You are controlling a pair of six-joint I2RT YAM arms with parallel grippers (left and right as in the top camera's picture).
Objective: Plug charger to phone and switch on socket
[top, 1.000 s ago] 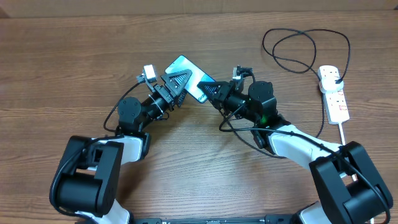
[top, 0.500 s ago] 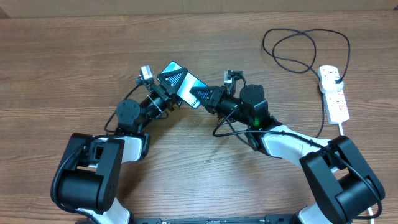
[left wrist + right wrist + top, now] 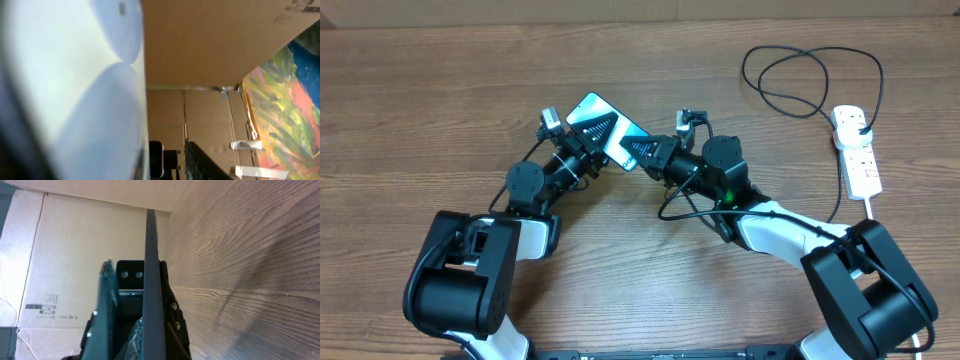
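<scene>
Presently the left hand (image 3: pixel 603 131) is closing on the phone (image 3: pixel 586 106), which is held tilted off the counter (image 3: pixel 440 100), screen up. The right hand (image 3: pixel 638 152) sits at the phone's lower end, just beside the left hand; how far it is open cannot be told. Well apart to its right lies the socket (image 3: pixel 861 160), the charger (image 3: pixel 744 70) looped beside it.

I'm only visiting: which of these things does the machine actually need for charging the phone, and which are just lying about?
Part of the job: the phone; the charger, a thin black looped cable; the socket, a white power strip.
Only surroundings: the wooden table; the cardboard wall; the colourful painting.
</scene>
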